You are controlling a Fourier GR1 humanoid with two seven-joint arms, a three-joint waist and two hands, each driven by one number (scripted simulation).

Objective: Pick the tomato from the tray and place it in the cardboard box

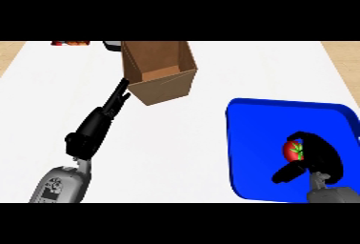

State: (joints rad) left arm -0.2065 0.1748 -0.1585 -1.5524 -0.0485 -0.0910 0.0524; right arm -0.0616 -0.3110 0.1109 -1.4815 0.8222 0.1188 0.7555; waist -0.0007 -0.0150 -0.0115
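A red tomato (292, 150) with a green stem lies on the blue tray (264, 124) at the right. My right hand (320, 159) sits over the tray with its fingers arched over the tomato and its thumb below it, curling round the fruit. An open cardboard box (160, 71) stands at the upper middle of the white counter. My left hand (109, 107) stretches out straight toward the box's left side, its fingertips (124, 88) touching or nearly touching the box wall.
A small red object (70, 43) and a dark object (112, 45) lie at the counter's far edge, to the left of the box. Bare white counter (183, 147) lies between the box and the tray.
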